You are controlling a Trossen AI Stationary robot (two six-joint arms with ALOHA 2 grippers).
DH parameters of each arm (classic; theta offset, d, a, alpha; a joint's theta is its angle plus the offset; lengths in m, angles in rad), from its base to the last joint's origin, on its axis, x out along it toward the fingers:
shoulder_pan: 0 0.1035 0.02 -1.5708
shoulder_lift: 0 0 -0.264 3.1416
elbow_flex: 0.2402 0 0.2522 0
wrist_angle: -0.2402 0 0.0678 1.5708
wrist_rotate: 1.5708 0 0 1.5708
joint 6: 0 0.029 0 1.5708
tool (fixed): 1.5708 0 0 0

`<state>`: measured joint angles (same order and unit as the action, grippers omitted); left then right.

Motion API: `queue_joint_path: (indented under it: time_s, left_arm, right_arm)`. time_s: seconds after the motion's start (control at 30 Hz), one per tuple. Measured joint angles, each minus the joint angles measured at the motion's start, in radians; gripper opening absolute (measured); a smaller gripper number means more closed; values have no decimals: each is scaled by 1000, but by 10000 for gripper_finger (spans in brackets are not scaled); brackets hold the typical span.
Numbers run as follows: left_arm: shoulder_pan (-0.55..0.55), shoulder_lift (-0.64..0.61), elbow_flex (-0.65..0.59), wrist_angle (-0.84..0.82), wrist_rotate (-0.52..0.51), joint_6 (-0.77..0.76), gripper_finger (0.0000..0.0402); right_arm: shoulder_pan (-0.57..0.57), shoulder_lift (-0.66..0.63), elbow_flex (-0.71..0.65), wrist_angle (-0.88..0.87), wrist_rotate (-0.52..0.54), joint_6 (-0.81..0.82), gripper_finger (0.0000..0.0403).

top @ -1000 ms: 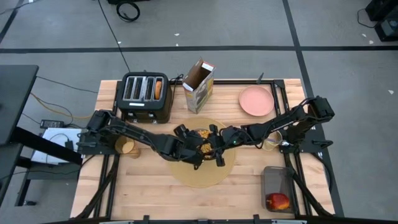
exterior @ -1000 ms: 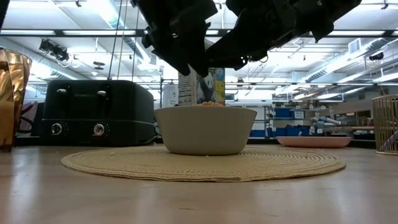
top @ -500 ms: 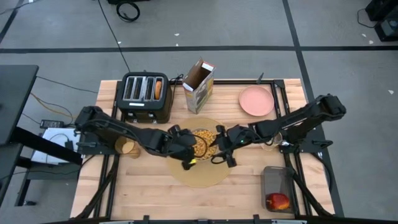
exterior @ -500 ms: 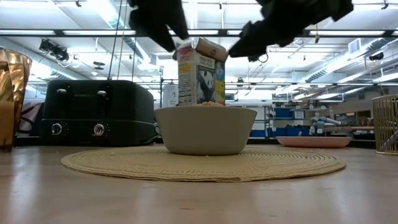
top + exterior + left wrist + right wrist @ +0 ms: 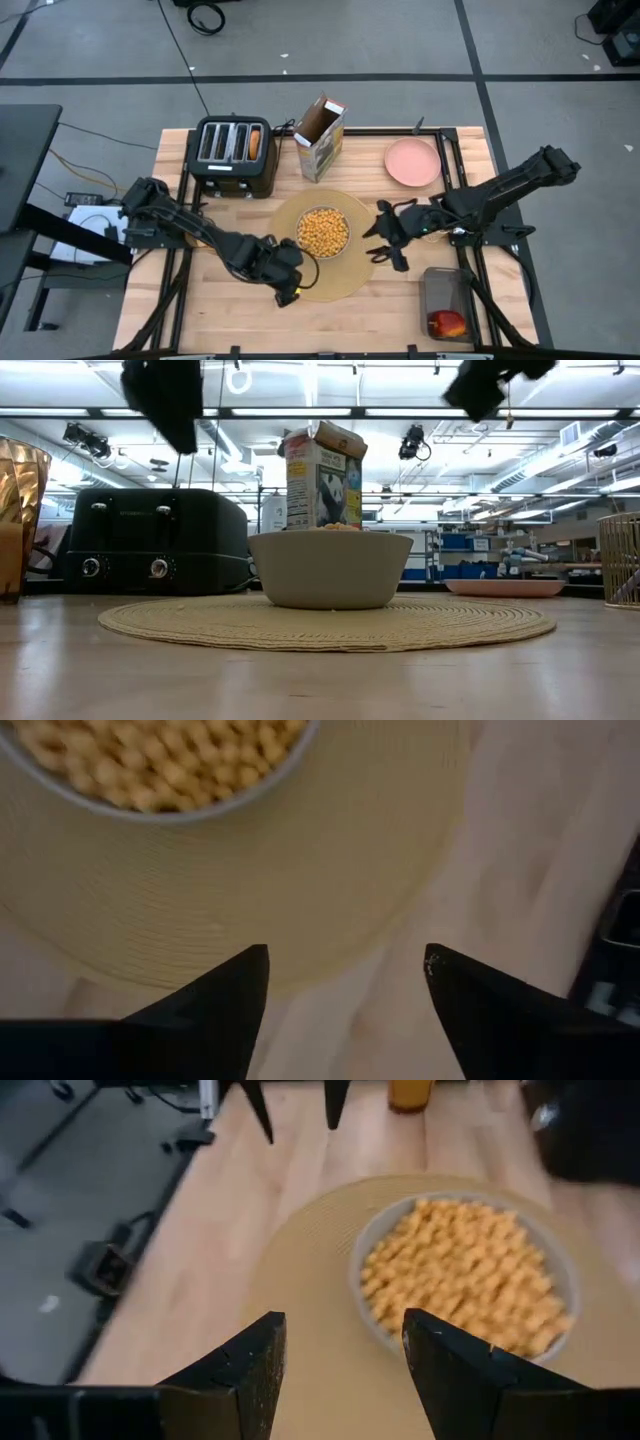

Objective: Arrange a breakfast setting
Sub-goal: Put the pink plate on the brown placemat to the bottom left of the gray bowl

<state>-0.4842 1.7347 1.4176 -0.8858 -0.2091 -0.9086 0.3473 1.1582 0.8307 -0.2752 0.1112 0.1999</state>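
Observation:
The pale grey bowl (image 5: 323, 232), full of yellow cereal, stands by its base on the middle of the round tan placemat (image 5: 330, 280). My left gripper (image 5: 345, 955) hangs open over the placemat's near left edge, beside the bowl (image 5: 150, 765). My right gripper (image 5: 343, 1320) hovers open at the placemat's right edge, pointing toward the bowl (image 5: 465, 1270). The pink plate (image 5: 412, 162) lies at the far right. The amber cup (image 5: 18, 520) stands at the left. The red apple (image 5: 447, 323) lies in a clear bin. A bread piece (image 5: 255, 143) sticks up from a toaster slot.
A black toaster (image 5: 233, 155) stands at the far left, an opened cereal carton (image 5: 322, 138) behind the bowl. The clear bin (image 5: 447, 295) sits at the near right corner. Bare wood lies near the front edge on either side of the placemat.
Both grippers have drawn away from above the bowl and the right has risen. The left has gone toward the near left edge and turned; the right has gone toward the right edge. The bowl, earlier covered by them, now shows whole and has not moved.

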Motion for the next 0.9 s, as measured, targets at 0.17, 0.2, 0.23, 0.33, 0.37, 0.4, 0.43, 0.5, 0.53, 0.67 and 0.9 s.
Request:
queue_joint_path:
  time_s: [0.17,0.2,0.23,0.33,0.37,0.4,0.43,0.5,0.53,0.67,0.9]
  left_arm:
    - [28,-29,-119,21,51,-50,241]
    - [40,-32,-141,29,70,-55,236]
    - [53,-34,-157,14,88,-57,232]
    - [91,-42,-136,16,128,-63,224]
    - [98,-51,-120,-1,129,-51,223]
    - [103,-59,-97,-32,129,-34,223]
    - [107,-63,-68,-50,129,-20,223]
    - [118,-76,-7,-86,132,10,224]
    - [122,-83,24,-130,134,26,224]
    - [137,-112,165,-241,108,63,224]
    - [197,-202,365,-258,-67,89,224]
  right_arm:
    - [85,-70,0,-88,0,152,207]
    - [101,-82,0,-104,0,178,206]
    - [117,-94,0,-117,0,201,206]
    - [169,-134,2,-179,0,262,204]
    - [184,-141,17,-211,0,273,204]
    - [199,-146,40,-258,0,281,204]
    - [212,-147,70,-320,5,292,204]
    - [229,-139,150,-464,40,303,204]
    - [232,-132,194,-541,61,312,204]
    - [196,-107,372,-825,126,332,204]
    - [3,-119,495,-1122,213,356,203]
